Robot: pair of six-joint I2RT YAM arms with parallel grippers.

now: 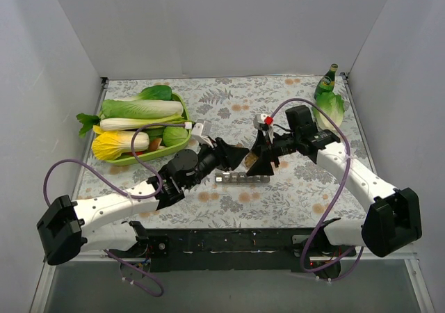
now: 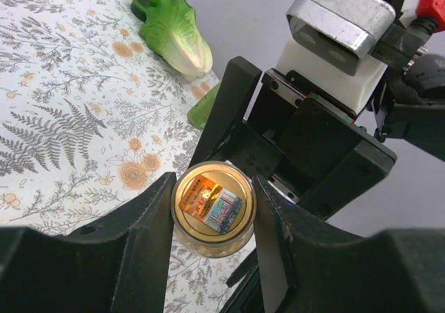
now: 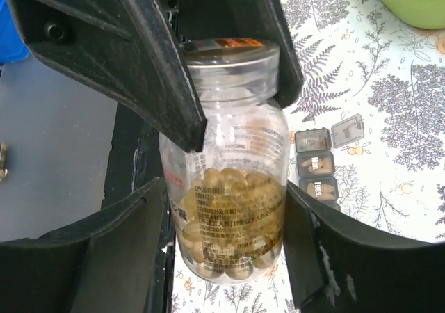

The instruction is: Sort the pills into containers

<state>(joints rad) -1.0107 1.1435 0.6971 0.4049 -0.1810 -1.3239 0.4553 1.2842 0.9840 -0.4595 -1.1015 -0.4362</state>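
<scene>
A clear pill bottle (image 3: 233, 209) full of yellow softgels is held above the floral table. My right gripper (image 3: 229, 240) is closing on its body. My left gripper (image 2: 213, 212) is shut on its gold cap (image 2: 213, 203), which carries a shiny sticker. The two grippers meet at mid-table in the top view, the left (image 1: 240, 157) and the right (image 1: 264, 161). The containers (image 1: 241, 179), a grey strip of small compartments, lie on the table just below them. In the right wrist view the strip (image 3: 316, 165) shows pills in the Mon and Tues cells, and one lid (image 3: 346, 131) stands open.
A green tray (image 1: 182, 111) of cabbages and other vegetables stands at the back left. A small green bottle (image 1: 327, 82) and a lettuce (image 1: 331, 108) stand at the back right, by the white wall. The lettuce also shows in the left wrist view (image 2: 177, 42).
</scene>
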